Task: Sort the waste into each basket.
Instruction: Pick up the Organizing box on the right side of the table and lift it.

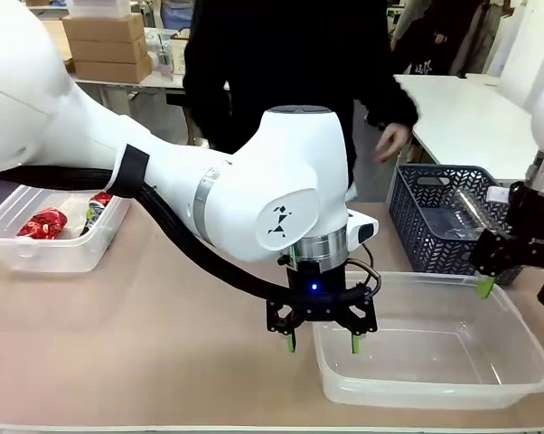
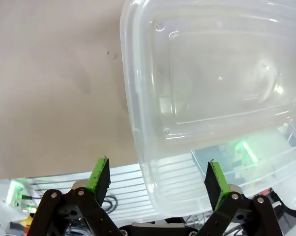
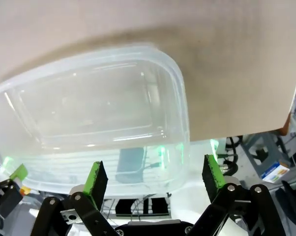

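Left gripper (image 1: 323, 344): fingers wide apart, nothing between them, pointing straight down. It hangs over the near-left corner of the right tub (image 1: 435, 395). One finger is over bare table (image 1: 164, 344) and the other over the tub's inside, so the rim runs between them (the left wrist view agrees: the rim corner lies between the green pads (image 2: 100, 174)). Can't tell if either fingertip touches the rim.

Right gripper (image 1: 516, 289): fingers also wide apart, holding nothing. The right tub lies below it and stretches toward the left gripper. In the right wrist view the tub's rounded corner sits ahead of the gap between the fingers. Just behind this gripper stands the blue basket (image 1: 435, 217), with something clear inside; can't tell what.

Waste: a crushed red can (image 1: 42, 223) and a second can (image 1: 98, 210) (red, white and dark print) lie side by side in the left tub (image 1: 37, 258). That tub is well apart from both grippers, out past the left arm (image 1: 254, 194).

Person (image 1: 290, 54) stands across the table, beyond the left gripper. One hand (image 1: 391, 140) hangs free above the basket's far corner, apart from both grippers.
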Robot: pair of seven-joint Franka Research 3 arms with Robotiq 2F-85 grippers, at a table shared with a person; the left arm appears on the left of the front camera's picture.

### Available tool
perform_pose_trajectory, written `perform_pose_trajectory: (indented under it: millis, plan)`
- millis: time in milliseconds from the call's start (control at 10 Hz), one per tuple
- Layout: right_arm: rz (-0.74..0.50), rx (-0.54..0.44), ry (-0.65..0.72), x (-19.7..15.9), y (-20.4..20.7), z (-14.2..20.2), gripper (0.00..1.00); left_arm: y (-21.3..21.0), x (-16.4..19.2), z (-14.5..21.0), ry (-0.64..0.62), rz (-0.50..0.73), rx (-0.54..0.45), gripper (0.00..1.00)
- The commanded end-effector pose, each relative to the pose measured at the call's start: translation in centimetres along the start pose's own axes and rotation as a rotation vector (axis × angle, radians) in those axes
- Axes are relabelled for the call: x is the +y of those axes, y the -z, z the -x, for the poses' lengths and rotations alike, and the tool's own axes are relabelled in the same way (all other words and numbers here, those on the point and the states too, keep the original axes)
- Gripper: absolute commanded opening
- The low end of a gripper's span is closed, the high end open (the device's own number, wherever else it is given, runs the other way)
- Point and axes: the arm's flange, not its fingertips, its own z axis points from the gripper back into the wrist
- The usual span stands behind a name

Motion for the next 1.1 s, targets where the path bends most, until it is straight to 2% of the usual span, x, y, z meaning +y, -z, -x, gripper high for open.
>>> perform_pose_trajectory:
  millis: [0,200,400,500,700,800,900,1000]
  plan:
    - [0.004,0.045,-0.011,-1.8,1.7,-1.2,1.00,-0.2,0.0,0.1,-0.002,0.002,-0.006,1.00]
    - [-0.012,0.158,0.021,-3.4,7.8,-2.8,1.00,-0.4,0.4,-0.5,0.002,0.006,-0.019,1.00]
    - [-0.017,0.222,0.022,-2.9,11.5,-2.5,1.00,-0.6,0.9,-1.6,-0.024,0.013,-0.030,1.00]
    - [-0.036,0.210,0.030,-2.9,12.1,-1.8,1.00,-0.5,0.9,-1.8,-0.026,0.006,-0.039,1.00]
    - [-0.052,0.119,0.038,-3.5,10.8,-0.3,1.00,-0.3,1.1,-2.2,-0.013,0.014,-0.030,1.00]
    - [-0.043,0.084,0.003,-3.5,10.4,0.3,0.90,-0.2,1.1,-2.3,-0.009,0.020,-0.017,0.62]
    - [-0.044,0.105,-0.021,-3.5,10.2,0.5,0.42,-0.1,1.1,-2.3,-0.001,0.022,-0.012,0.40]
    - [-0.052,0.110,-0.044,-3.4,10.2,0.6,0.32,0.0,1.2,-2.3,-0.007,0.023,-0.013,0.02]
